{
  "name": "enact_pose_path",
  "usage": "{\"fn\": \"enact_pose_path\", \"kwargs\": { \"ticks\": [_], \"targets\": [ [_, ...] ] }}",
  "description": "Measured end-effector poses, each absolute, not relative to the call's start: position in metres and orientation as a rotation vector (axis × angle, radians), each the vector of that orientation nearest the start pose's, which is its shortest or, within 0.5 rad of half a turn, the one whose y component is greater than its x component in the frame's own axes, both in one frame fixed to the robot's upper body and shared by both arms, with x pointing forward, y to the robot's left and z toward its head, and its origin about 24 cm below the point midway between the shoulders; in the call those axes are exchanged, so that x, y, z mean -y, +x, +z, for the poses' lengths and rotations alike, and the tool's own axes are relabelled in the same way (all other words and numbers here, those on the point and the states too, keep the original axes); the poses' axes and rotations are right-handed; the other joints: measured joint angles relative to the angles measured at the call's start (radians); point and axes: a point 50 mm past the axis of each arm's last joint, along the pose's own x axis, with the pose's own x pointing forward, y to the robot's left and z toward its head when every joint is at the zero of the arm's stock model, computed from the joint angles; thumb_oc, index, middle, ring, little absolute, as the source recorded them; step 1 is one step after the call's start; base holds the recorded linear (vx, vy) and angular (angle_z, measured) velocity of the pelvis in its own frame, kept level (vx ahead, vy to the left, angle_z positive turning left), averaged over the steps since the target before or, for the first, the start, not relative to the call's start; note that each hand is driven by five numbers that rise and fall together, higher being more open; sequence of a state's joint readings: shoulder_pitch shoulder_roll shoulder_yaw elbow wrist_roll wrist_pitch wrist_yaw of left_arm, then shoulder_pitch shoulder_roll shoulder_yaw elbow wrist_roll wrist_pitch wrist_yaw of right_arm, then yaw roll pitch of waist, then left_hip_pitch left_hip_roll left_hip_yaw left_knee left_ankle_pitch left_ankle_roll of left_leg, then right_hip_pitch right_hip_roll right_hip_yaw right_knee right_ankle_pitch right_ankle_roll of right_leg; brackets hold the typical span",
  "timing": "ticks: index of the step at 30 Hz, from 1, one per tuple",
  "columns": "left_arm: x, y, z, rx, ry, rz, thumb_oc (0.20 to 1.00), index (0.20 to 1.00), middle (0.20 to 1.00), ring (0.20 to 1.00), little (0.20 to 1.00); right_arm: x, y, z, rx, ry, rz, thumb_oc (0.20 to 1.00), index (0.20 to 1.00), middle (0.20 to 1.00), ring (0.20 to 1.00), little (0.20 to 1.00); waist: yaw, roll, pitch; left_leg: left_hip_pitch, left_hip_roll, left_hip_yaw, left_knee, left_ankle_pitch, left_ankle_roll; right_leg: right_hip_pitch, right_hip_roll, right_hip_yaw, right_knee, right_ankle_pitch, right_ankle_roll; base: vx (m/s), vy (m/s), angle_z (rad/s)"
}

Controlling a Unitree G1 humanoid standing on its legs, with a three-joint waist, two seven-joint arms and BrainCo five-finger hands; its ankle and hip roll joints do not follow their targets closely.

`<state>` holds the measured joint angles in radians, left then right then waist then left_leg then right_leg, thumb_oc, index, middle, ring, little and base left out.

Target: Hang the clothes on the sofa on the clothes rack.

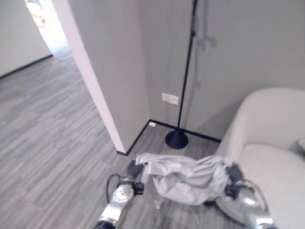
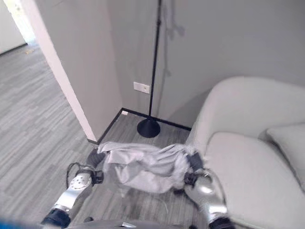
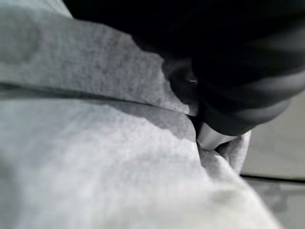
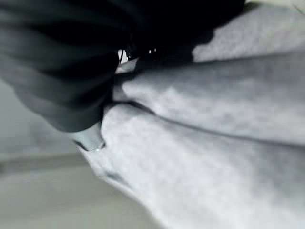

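A crumpled light grey garment (image 1: 186, 177) hangs stretched between my two hands above the floor. My left hand (image 1: 135, 169) grips its left end and my right hand (image 1: 233, 180) grips its right end, the fingers buried in the folds. Up close, the cloth (image 3: 95, 157) bunches against my left hand (image 3: 238, 71), and in the right wrist view the cloth (image 4: 214, 143) presses against my right hand (image 4: 62, 71). The clothes rack is a thin black pole (image 1: 187, 62) on a round black base (image 1: 177, 139), standing by the wall just beyond the garment.
A pale grey sofa (image 1: 271, 129) fills the right side, with a cushion (image 2: 290, 143) on its seat. A wall corner (image 1: 102, 95) juts out on the left, with a corridor beyond. A white socket (image 1: 170, 98) is on the wall near the pole.
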<state>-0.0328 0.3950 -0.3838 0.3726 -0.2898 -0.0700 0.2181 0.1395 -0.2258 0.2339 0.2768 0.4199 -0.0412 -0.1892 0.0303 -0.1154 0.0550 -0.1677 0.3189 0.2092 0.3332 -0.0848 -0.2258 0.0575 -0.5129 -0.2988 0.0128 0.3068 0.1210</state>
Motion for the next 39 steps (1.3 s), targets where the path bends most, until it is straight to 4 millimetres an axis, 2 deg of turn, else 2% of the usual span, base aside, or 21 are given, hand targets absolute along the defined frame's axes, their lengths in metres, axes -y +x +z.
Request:
{"fn": "enact_pose_path", "kwargs": {
  "ticks": [1, 3, 5, 6, 7, 8, 9, 10, 11, 12, 13, 15, 19, 22, 29, 33, 34, 35, 36, 37, 39],
  "targets": [
    [-0.179, 0.229, -0.043, -0.364, 0.239, -0.057, 0.200, 0.200, 0.200, 0.200, 0.200, 0.171, 0.198, -0.058, -0.465, 0.133, -0.127, 0.200, 0.200, 0.200, 0.200, 0.200, -0.002, 0.018, 0.015, -0.033, -0.021, 0.017, 0.066, -0.074, 0.060, -0.013, -0.053, -0.059, 0.028, 0.130, -0.023, 0.21, 0.536, 0.23],
    [-0.185, 0.226, -0.041, -0.367, 0.271, -0.077, 0.200, 0.200, 0.200, 0.200, 0.200, 0.168, 0.197, -0.063, -0.502, 0.123, -0.128, 0.200, 0.200, 0.200, 0.200, 0.200, 0.003, -0.003, 0.005, -0.032, -0.075, 0.051, 0.098, -0.111, 0.090, -0.063, -0.097, -0.083, 0.068, 0.214, -0.117, 0.25, 0.656, 0.00],
    [-0.211, 0.225, -0.030, -0.342, 0.372, -0.064, 0.200, 0.200, 0.200, 0.200, 0.200, 0.152, 0.203, -0.059, -0.482, 0.128, -0.077, 0.200, 0.200, 0.200, 0.200, 0.200, -0.007, 0.007, 0.000, -0.044, -0.101, 0.051, 0.067, -0.109, 0.132, -0.128, -0.109, -0.030, 0.161, 0.184, -0.088, 0.23, 0.534, -0.02],
    [-0.220, 0.227, -0.026, -0.329, 0.374, -0.012, 0.200, 0.200, 0.200, 0.200, 0.200, 0.152, 0.202, -0.059, -0.485, 0.129, -0.076, 0.200, 0.200, 0.200, 0.200, 0.200, 0.005, 0.024, 0.008, -0.002, -0.112, 0.050, -0.003, -0.081, 0.167, -0.156, -0.034, -0.016, 0.264, 0.024, 0.015, 0.22, 0.465, -0.01],
    [-0.225, 0.225, -0.026, -0.336, 0.396, -0.003, 0.200, 0.200, 0.200, 0.200, 0.200, 0.151, 0.203, -0.058, -0.481, 0.131, -0.072, 0.200, 0.200, 0.200, 0.200, 0.200, 0.008, 0.032, 0.007, 0.024, -0.098, 0.057, -0.053, -0.050, 0.171, -0.169, 0.002, -0.017, 0.309, -0.089, 0.000, 0.20, 0.355, -0.15],
    [-0.227, 0.220, -0.029, -0.349, 0.402, 0.006, 0.200, 0.200, 0.200, 0.200, 0.200, 0.156, 0.207, -0.050, -0.447, 0.117, -0.071, 0.200, 0.200, 0.200, 0.200, 0.200, -0.003, 0.069, 0.007, 0.077, -0.086, 0.064, -0.156, -0.009, 0.164, -0.179, 0.134, -0.045, 0.323, -0.251, -0.022, 0.17, 0.309, -0.16],
    [-0.226, 0.219, -0.031, -0.357, 0.391, 0.010, 0.200, 0.200, 0.200, 0.200, 0.200, 0.162, 0.212, -0.044, -0.412, 0.099, -0.072, 0.200, 0.200, 0.200, 0.200, 0.200, -0.019, 0.097, 0.021, 0.109, -0.078, 0.073, -0.209, 0.030, 0.151, -0.184, 0.212, -0.061, 0.292, -0.301, -0.072, 0.17, 0.218, -0.18],
    [-0.220, 0.220, -0.033, -0.348, 0.357, 0.025, 0.200, 0.200, 0.200, 0.200, 0.200, 0.175, 0.220, -0.032, -0.353, 0.046, -0.076, 0.200, 0.200, 0.200, 0.200, 0.200, -0.043, 0.132, 0.037, 0.130, -0.063, 0.081, -0.263, 0.046, 0.149, -0.219, 0.342, -0.036, 0.216, -0.318, -0.074, 0.18, 0.203, -0.13],
    [-0.219, 0.221, -0.032, -0.343, 0.348, 0.033, 0.200, 0.200, 0.200, 0.200, 0.200, 0.180, 0.225, -0.026, -0.327, 0.026, -0.078, 0.200, 0.200, 0.200, 0.200, 0.200, -0.052, 0.142, 0.048, 0.140, -0.060, 0.082, -0.282, 0.066, 0.142, -0.229, 0.388, -0.033, 0.178, -0.315, -0.072, 0.21, 0.160, 0.12],
    [-0.213, 0.221, -0.033, -0.340, 0.334, 0.013, 0.200, 0.200, 0.200, 0.200, 0.200, 0.189, 0.221, -0.025, -0.325, 0.008, -0.105, 0.200, 0.200, 0.200, 0.200, 0.200, -0.084, 0.106, 0.047, 0.173, -0.113, 0.076, -0.322, 0.080, 0.132, -0.209, 0.417, -0.034, 0.064, -0.248, -0.060, 0.24, 0.151, 0.19],
    [-0.202, 0.219, -0.040, -0.360, 0.294, 0.007, 0.200, 0.200, 0.200, 0.200, 0.200, 0.200, 0.221, -0.026, -0.334, -0.022, -0.128, 0.200, 0.200, 0.200, 0.200, 0.200, -0.094, 0.125, 0.059, 0.220, -0.119, 0.076, -0.360, 0.087, 0.129, -0.172, 0.420, -0.039, 0.054, -0.240, -0.078, 0.26, 0.112, 0.05],
    [-0.182, 0.215, -0.045, -0.370, 0.262, -0.053, 0.200, 0.200, 0.200, 0.200, 0.200, 0.218, 0.219, -0.025, -0.336, -0.054, -0.180, 0.200, 0.200, 0.200, 0.200, 0.200, -0.110, 0.132, 0.068, 0.249, -0.132, 0.081, -0.383, 0.099, 0.145, -0.157, 0.414, -0.031, 0.079, -0.264, -0.066, 0.18, 0.037, -0.06],
    [-0.163, 0.224, -0.039, -0.328, 0.216, -0.094, 0.200, 0.200, 0.200, 0.200, 0.200, 0.240, 0.215, -0.020, -0.329, -0.094, -0.254, 0.200, 0.200, 0.200, 0.200, 0.200, -0.149, 0.146, 0.067, 0.262, -0.131, 0.050, -0.386, 0.077, 0.115, -0.147, 0.401, -0.059, 0.131, -0.316, -0.038, 0.27, -0.044, 0.28],
    [-0.164, 0.223, -0.040, -0.335, 0.221, -0.105, 0.200, 0.200, 0.200, 0.200, 0.200, 0.234, 0.215, -0.022, -0.330, -0.073, -0.246, 0.200, 0.200, 0.200, 0.200, 0.200, -0.159, 0.114, 0.070, 0.264, -0.152, 0.028, -0.388, 0.077, 0.116, -0.141, 0.376, -0.078, 0.141, -0.324, -0.032, 0.23, -0.059, 0.26],
    [-0.161, 0.218, -0.044, -0.354, 0.225, -0.131, 0.200, 0.200, 0.200, 0.200, 0.200, 0.214, 0.218, -0.013, -0.282, -0.067, -0.161, 0.200, 0.200, 0.200, 0.200, 0.200, -0.159, 0.120, 0.037, 0.311, -0.168, 0.023, -0.412, 0.075, 0.126, -0.111, 0.353, -0.084, 0.160, -0.347, -0.023, 0.25, -0.185, 0.06],
    [-0.165, 0.226, -0.038, -0.326, 0.250, -0.116, 0.200, 0.200, 0.200, 0.200, 0.200, 0.210, 0.227, 0.000, -0.218, -0.101, -0.139, 0.200, 0.200, 0.200, 0.200, 0.200, -0.156, 0.103, 0.020, 0.247, -0.146, 0.018, -0.298, 0.067, 0.120, -0.126, 0.372, -0.077, 0.168, -0.376, -0.044, 0.18, -0.243, 0.05],
    [-0.169, 0.236, -0.028, -0.284, 0.280, -0.113, 0.200, 0.200, 0.200, 0.200, 0.200, 0.216, 0.234, 0.011, -0.175, -0.138, -0.153, 0.200, 0.200, 0.200, 0.200, 0.200, -0.149, 0.071, 0.031, 0.108, -0.112, -0.012, -0.008, 0.045, 0.059, -0.140, 0.382, -0.045, 0.206, -0.415, -0.095, 0.31, -0.295, -0.01],
    [-0.171, 0.239, -0.026, -0.274, 0.294, -0.106, 0.200, 0.200, 0.200, 0.200, 0.200, 0.224, 0.234, 0.016, -0.152, -0.156, -0.188, 0.200, 0.200, 0.200, 0.200, 0.200, -0.137, 0.062, 0.026, 0.054, -0.090, -0.016, 0.119, 0.078, 0.052, -0.123, 0.391, -0.034, 0.199, -0.418, -0.103, 0.24, -0.167, -0.25],
    [-0.173, 0.239, -0.025, -0.271, 0.296, -0.093, 0.200, 0.200, 0.200, 0.200, 0.200, 0.230, 0.236, 0.021, -0.130, -0.191, -0.208, 0.200, 0.200, 0.200, 0.200, 0.200, -0.125, 0.059, 0.025, 0.055, -0.081, -0.035, 0.163, 0.113, 0.042, -0.101, 0.404, -0.018, 0.186, -0.416, -0.110, 0.24, -0.116, -0.48],
    [-0.174, 0.246, -0.018, -0.232, 0.327, -0.075, 0.200, 0.200, 0.200, 0.200, 0.200, 0.246, 0.238, 0.036, -0.074, -0.284, -0.266, 0.200, 0.200, 0.200, 0.200, 0.200, -0.120, 0.054, 0.030, 0.029, -0.056, -0.051, 0.256, 0.152, 0.065, -0.065, 0.423, 0.003, 0.160, -0.412, -0.129, 0.24, -0.054, -0.62],
    [-0.172, 0.254, -0.004, -0.158, 0.339, -0.062, 0.200, 0.200, 0.200, 0.200, 0.200, 0.263, 0.238, 0.050, -0.020, -0.352, -0.362, 0.200, 0.200, 0.200, 0.200, 0.200, -0.111, 0.047, 0.023, 0.010, -0.047, -0.021, 0.286, 0.146, 0.062, -0.039, 0.429, 0.023, 0.139, -0.398, -0.153, 0.20, 0.003, -0.46]
  ]
}}
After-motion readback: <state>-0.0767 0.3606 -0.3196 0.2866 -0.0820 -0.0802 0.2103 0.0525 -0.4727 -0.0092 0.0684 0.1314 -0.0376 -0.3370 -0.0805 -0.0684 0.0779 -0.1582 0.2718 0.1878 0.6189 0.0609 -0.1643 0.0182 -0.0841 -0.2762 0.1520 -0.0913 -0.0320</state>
